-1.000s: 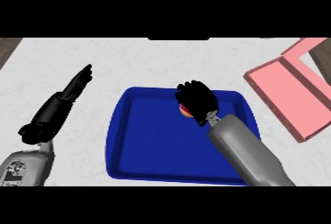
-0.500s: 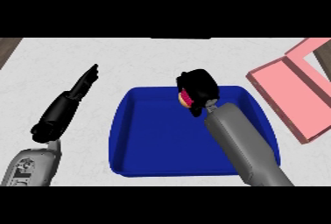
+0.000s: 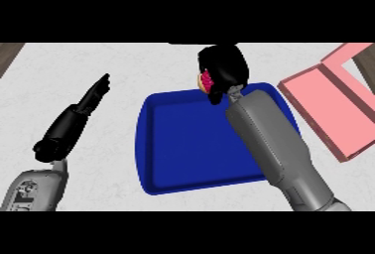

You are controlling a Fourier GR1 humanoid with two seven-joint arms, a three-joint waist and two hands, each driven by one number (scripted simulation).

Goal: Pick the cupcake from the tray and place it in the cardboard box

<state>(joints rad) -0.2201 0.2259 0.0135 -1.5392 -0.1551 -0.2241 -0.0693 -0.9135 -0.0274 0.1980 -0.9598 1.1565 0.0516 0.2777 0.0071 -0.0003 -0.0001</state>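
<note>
1. Your counter [image 3: 147,64] looks like pale stone, faintly mottled and matt.
2. The tray [image 3: 183,149] reads as deep blue plastic, smooth, with a slight sheen along its raised rim.
3. The box [image 3: 333,111] shows as flat pink board, matt and plain.
4. Both forearms wear smooth grey shells with a soft satin gloss; your right hand [image 3: 223,67] and left hand [image 3: 92,96] are black and dull.
5. The cupcake [image 3: 205,82] shows a glossy pink patch.
</note>
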